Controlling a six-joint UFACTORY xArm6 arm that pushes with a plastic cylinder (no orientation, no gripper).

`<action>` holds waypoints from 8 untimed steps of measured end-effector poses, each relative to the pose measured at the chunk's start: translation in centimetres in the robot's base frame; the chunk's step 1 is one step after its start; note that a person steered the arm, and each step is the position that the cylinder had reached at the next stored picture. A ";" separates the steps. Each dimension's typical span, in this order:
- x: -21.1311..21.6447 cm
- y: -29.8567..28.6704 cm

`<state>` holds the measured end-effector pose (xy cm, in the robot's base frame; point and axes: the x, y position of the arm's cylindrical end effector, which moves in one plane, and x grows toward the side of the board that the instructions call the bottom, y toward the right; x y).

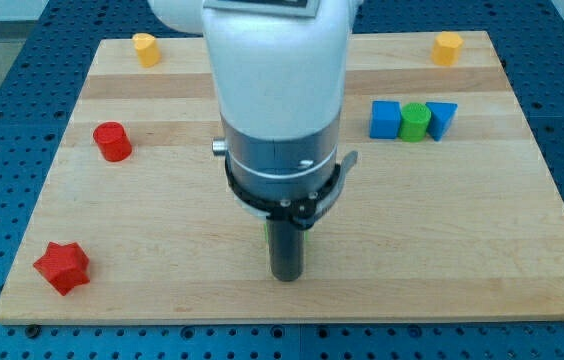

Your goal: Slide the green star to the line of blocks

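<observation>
The green star is almost wholly hidden behind my rod; only a thin green sliver shows beside it near the board's bottom middle. My tip rests on the board just below the star's spot. The line of blocks stands at the upper right: a blue cube, a green cylinder and a blue triangle, side by side and touching.
A red cylinder sits at the left and a red star at the bottom left. Two yellow blocks sit at the top left and top right. The arm's wide white body hides the board's middle.
</observation>
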<state>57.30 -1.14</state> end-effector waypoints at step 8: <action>-12.2 3.0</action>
<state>45.10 1.86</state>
